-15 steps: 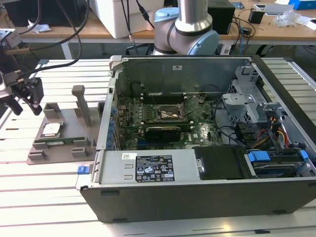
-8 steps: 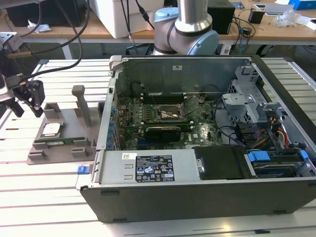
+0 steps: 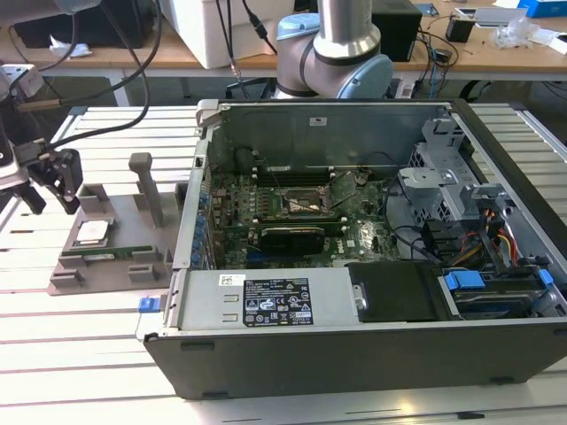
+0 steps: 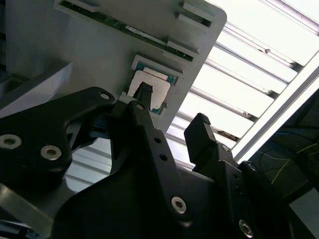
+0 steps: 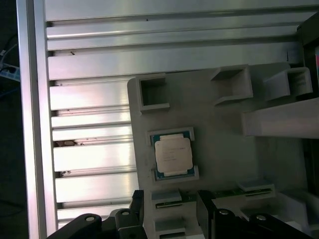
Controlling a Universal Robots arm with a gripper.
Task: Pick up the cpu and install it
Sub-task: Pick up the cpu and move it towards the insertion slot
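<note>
On my feed the exterior view is evenly lit from overhead, soft room light with weak shadows. The slatted aluminium table comes out pale and a little washed, while the inside of the open grey metal computer case sits dimmer, shaded by its own walls. In the second wrist view those slats blow out to near-white glare, and the black two-fingered gripper reads as a dark, underexposed mass, soft so near the lens. The first wrist view looks flat and greyish to me. The small square silver-topped cpu gives a mild sheen, and the pockets of the grey plastic parts tray hold short shadows.
</note>
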